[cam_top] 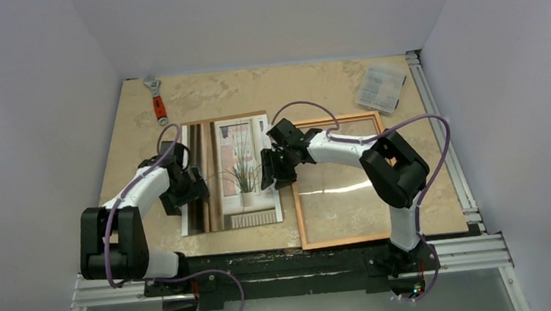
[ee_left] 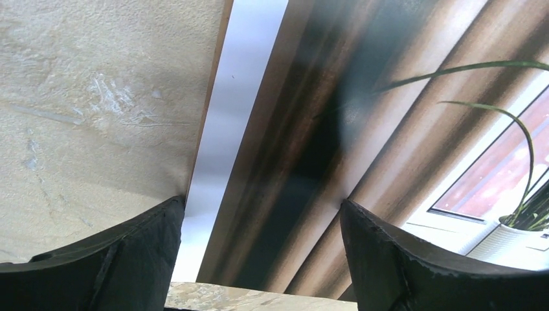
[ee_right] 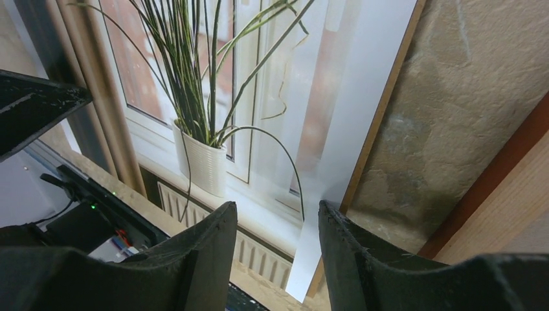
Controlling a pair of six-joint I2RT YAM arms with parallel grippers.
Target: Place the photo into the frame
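Top external view shows the photo [cam_top: 230,173] lying picture side up on the tabletop [cam_top: 251,93], just beside the frame [cam_top: 342,242] on its left and not yet inside it; the two sit close, and I cannot tell whether their edges touch. The left claw [cam_top: 184,185] is at the photo's left edge with its fingers [ee_left: 129,253] wide apart, one over bare tabletop and one over the print, clamped on nothing. The right claw [cam_top: 277,167] is at the photo's right edge with its fingers [ee_right: 201,253] apart by a narrower gap, and nothing is pinched between them. The main risk is likely the pickup itself: a thin print lying flat gives a finger little to get under, so a closing claw could skid over the surface, scuff it or buckle the edge. If only one side catches, or the two sides rise unevenly, the sheet could bend or slip free. The frame looks only slightly larger than the print, so a skewed approach could leave a corner riding on the wooden border. The right arm also reaches across the frame.
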